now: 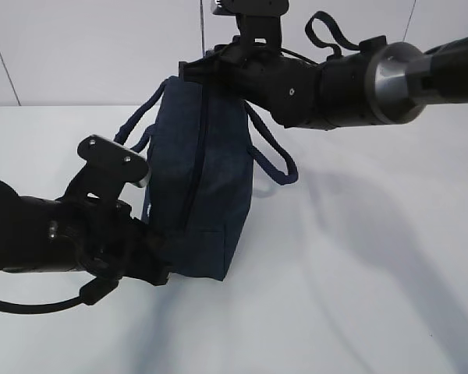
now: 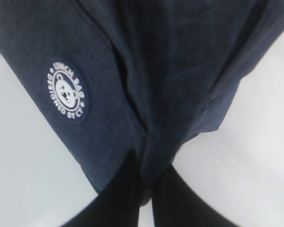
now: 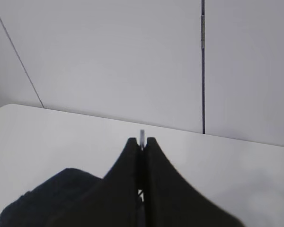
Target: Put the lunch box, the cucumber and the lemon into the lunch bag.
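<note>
A: Bag (image 1: 207, 179) is seen upright on the counter (image 1: 374, 257). Left gripper (image 2: 146, 189) is clenched on fabric at its lower corner; right gripper (image 3: 142, 142) is clenched on a small silvery piece — probably the zipper pull.

B: Box, cucumber, lemon — none in view. The corner should be kept anchored while the zipper is drawn steadily.

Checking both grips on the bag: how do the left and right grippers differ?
The left gripper pinches fabric at the lunch bag's bottom corner; the right gripper sits at its top edge, a small silvery piece between its tips. Left is low, right high. Both are shut.
</note>
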`<move>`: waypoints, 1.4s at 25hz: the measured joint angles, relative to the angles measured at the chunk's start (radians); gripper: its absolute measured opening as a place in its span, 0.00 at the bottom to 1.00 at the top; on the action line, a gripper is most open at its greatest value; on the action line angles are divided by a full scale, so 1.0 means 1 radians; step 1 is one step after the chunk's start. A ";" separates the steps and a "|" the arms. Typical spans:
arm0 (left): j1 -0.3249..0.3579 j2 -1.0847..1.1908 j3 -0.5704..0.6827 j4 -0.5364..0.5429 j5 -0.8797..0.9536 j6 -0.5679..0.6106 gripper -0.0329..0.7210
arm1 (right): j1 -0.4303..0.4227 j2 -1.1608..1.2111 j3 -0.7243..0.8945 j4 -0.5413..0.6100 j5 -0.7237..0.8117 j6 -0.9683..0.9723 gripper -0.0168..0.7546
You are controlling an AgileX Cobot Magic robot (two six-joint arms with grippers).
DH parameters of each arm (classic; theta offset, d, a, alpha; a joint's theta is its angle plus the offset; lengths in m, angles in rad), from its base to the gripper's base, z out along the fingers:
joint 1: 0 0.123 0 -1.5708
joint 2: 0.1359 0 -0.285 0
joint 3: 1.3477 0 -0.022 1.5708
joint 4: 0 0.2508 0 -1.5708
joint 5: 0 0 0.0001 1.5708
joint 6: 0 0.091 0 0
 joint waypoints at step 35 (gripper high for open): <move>0.104 -0.254 -0.185 -0.298 0.268 0.000 0.65 | -0.037 0.034 -0.090 0.000 0.237 0.000 0.02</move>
